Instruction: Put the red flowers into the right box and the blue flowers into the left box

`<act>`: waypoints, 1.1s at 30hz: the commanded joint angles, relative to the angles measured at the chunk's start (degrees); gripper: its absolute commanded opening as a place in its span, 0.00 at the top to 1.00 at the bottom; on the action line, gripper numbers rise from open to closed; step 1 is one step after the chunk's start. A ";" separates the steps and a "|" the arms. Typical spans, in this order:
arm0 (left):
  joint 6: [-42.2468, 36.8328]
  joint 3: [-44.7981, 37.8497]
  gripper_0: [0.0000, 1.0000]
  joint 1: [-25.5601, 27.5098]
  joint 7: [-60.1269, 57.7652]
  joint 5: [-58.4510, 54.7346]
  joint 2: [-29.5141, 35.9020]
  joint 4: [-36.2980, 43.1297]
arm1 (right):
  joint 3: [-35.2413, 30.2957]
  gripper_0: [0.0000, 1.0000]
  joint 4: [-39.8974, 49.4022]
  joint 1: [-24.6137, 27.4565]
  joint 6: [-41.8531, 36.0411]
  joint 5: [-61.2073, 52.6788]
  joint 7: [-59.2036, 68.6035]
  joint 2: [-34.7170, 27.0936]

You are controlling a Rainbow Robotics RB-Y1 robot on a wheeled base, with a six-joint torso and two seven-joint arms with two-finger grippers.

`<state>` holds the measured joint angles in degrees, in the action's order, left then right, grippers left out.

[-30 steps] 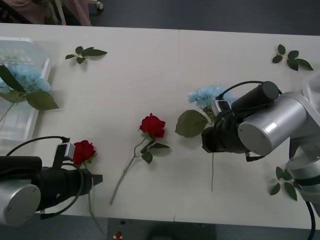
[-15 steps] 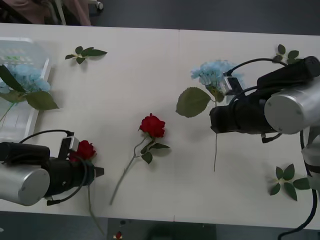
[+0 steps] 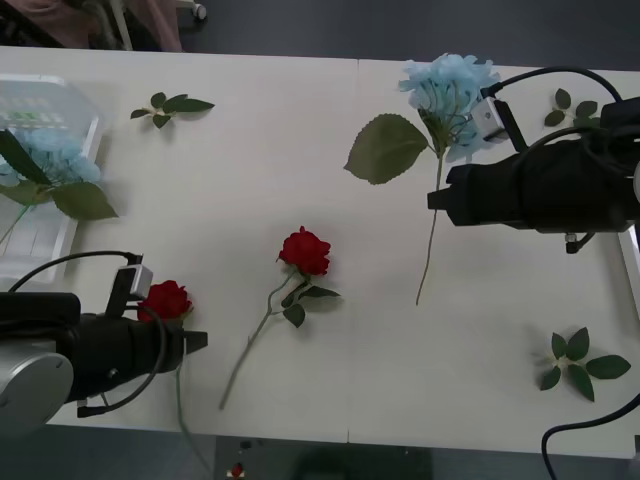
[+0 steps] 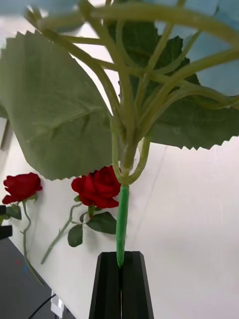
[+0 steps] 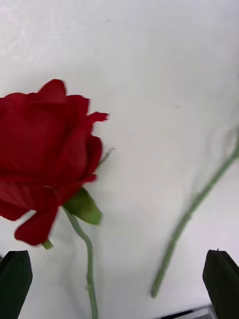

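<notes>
My right gripper (image 3: 437,198) is shut on the stem of a blue flower (image 3: 450,85) and holds it off the table at the right, the stem's end hanging free. In the right wrist view the black fingers (image 4: 121,256) pinch the green stem (image 4: 122,219) below a large leaf (image 4: 55,109). One red flower (image 3: 305,250) lies mid-table. Another red flower (image 3: 167,300) lies at the front left, just ahead of my open left gripper (image 3: 190,345). The left wrist view shows that rose (image 5: 45,154) between the spread fingers (image 5: 15,279). The left box (image 3: 70,105) holds a blue flower (image 3: 50,155). The right box's edge (image 3: 633,262) shows far right.
Loose leaf sprigs lie at the back left (image 3: 172,105), back right (image 3: 580,112) and front right (image 3: 578,365). The middle rose's long stem (image 3: 250,345) runs toward the table's front edge, and that stem (image 5: 194,204) also shows in the left wrist view.
My right gripper has lifted the blue flower off the table and carried it back and to the right. The left arm has shifted slightly beside the front-left rose.
</notes>
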<state>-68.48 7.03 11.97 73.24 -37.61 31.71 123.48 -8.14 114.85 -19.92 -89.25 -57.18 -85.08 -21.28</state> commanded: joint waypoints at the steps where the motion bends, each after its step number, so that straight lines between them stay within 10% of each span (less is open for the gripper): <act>1: 0.80 -2.90 0.00 2.79 -0.47 -2.38 2.04 7.74 | -1.79 1.00 2.04 -4.25 -2.33 -1.80 -1.50 0.01; 12: 10.56 -6.94 0.00 5.34 -0.38 -12.84 3.45 16.17 | -6.71 1.00 -4.11 -11.89 -4.00 -14.63 -2.02 3.00; 33: 11.08 -10.98 0.00 -14.17 8.32 -45.80 2.57 7.56 | 1.81 1.00 -19.93 -20.15 12.70 -33.17 -8.44 6.52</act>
<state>-57.71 -5.10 0.43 78.49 -82.13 33.40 131.38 -5.10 93.64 -38.41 -77.10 -89.47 -88.11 -14.82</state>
